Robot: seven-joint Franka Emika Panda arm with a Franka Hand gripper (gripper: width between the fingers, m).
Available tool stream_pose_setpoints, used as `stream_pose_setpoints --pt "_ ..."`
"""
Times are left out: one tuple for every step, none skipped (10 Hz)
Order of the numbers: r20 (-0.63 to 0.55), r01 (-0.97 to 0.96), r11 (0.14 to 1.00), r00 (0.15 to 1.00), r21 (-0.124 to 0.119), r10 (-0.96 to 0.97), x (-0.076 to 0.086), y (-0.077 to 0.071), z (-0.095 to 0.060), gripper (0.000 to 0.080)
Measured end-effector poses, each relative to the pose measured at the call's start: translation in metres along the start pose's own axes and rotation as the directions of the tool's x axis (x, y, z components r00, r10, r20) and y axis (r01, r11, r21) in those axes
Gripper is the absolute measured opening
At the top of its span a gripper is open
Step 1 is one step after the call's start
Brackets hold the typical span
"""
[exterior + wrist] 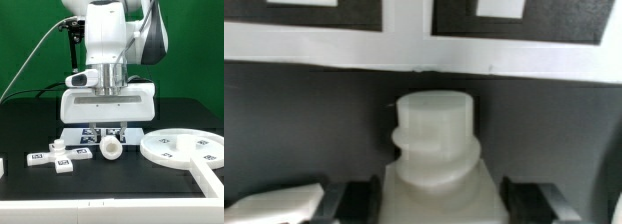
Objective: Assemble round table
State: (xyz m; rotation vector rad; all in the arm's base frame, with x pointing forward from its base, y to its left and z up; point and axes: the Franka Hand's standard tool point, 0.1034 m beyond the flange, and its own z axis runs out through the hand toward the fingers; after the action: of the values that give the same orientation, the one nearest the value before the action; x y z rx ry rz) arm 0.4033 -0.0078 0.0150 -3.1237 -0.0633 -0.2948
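The short thick white leg (pixel 110 148) lies on the black table just in front of the marker board (pixel 90 131). My gripper (pixel 110 138) reaches straight down over it. In the wrist view the leg (pixel 438 130) runs out from between my two dark fingers (pixel 358 200), which press against both its sides, so my gripper (pixel 441 208) is shut on it. The large rimmed round disc (pixel 180 148) lies flat at the exterior view's right. The small cross-shaped foot (pixel 52 157) lies at the exterior view's left, apart from the leg.
The marker board's tags fill the far part of the wrist view (pixel 402 30). A white piece (pixel 274 203) shows beside one finger. A white part (pixel 208 180) lies in front of the disc, and another white piece (pixel 3 166) at the exterior view's left edge.
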Motion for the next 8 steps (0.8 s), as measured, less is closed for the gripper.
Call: stream_pose_setpoints --pt "0.000 0.000 1.000 1.000 0.000 0.000 0.000 0.000 0.000 0.0315" --pt "0.000 0.000 1.000 1.000 0.000 0.000 0.000 0.000 0.000 0.0399" --pt "0.001 0.001 1.000 1.000 0.000 -0.001 0.000 0.000 0.000 0.0563" --pt "0.001 0.001 1.000 1.000 0.000 -0.001 0.000 0.000 0.000 0.0563" --pt "0.002 0.001 1.000 1.000 0.001 -0.001 0.000 0.000 0.000 0.0630" --pt "0.025 0.007 1.000 1.000 0.014 -0.007 0.004 -0.002 -0.008 0.0630" --pt "0.033 0.011 1.000 0.999 0.025 -0.012 0.012 -0.005 -0.024 0.0646" --pt "0.030 0.033 0.999 0.999 0.035 -0.034 0.022 -0.015 -0.040 0.0646"
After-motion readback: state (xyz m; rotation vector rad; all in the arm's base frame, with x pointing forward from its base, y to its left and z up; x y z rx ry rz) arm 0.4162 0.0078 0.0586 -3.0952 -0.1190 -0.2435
